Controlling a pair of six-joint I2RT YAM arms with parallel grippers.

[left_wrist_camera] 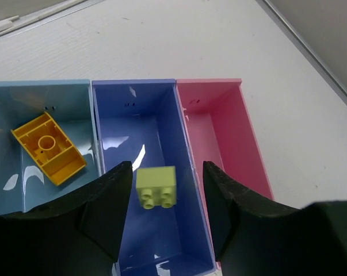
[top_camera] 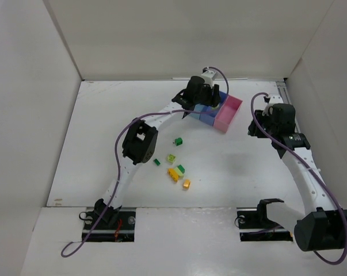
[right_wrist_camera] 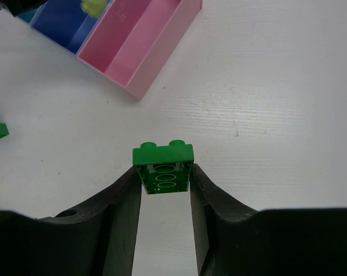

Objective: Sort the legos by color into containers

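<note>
- While the left gripper [left_wrist_camera: 167,172] hangs over the darker blue plastic bin [left_wrist_camera: 161,109], its jaws stand apart; a pale lime two-stud brick [left_wrist_camera: 156,185] shows between them, touching neither
- A yellow-orange hollow brick [left_wrist_camera: 48,148] lies in the adjoining light blue bin [left_wrist_camera: 23,190]
- The right gripper [right_wrist_camera: 163,172] is clamped on a dark green brick [right_wrist_camera: 163,155] above the white table [right_wrist_camera: 277,86], near the pink bin [right_wrist_camera: 144,52]
- A few more small bricks [top_camera: 174,173] lie loose between the arms

Three joined bins [left_wrist_camera: 161,115], about nine legos [left_wrist_camera: 156,186]
</note>
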